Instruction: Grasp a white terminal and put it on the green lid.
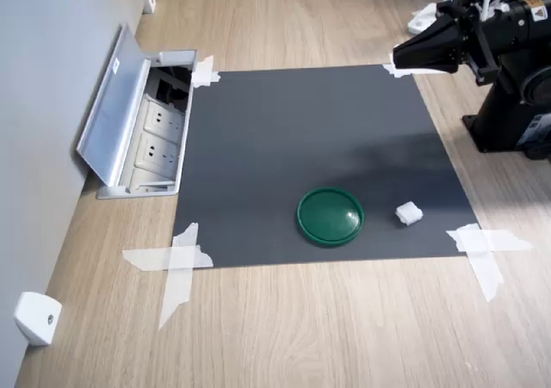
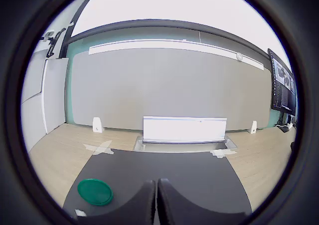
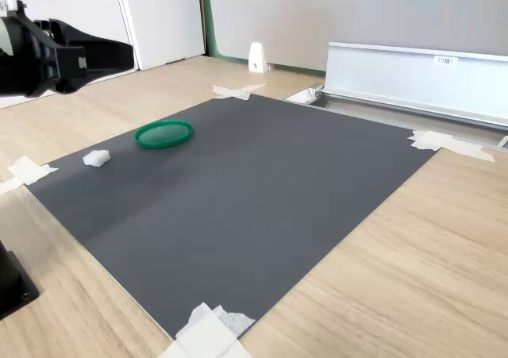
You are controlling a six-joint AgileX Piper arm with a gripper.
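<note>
Lying on the dark mat (image 1: 301, 147), the white terminal (image 1: 408, 213) is a tiny blocky plastic piece just beside the green lid (image 1: 330, 215), a round glossy disc with a raised rim, on the first exterior view's right. The gripper (image 2: 157, 205) hangs well apart from both, its fingers (image 2: 144, 207) pressed together around nothing.

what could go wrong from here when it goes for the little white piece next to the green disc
1. The tiny white blocky plastic terminal lies loose on the dark grey mat, so a slightly off descent could nudge it away instead of gripping it.
2. It sits close beside the round dark green glossy plastic lid; the jaws might clip or shift the lid.
3. The black gripper hangs high with its jaws together, so they must open before reaching the terminal.
</note>
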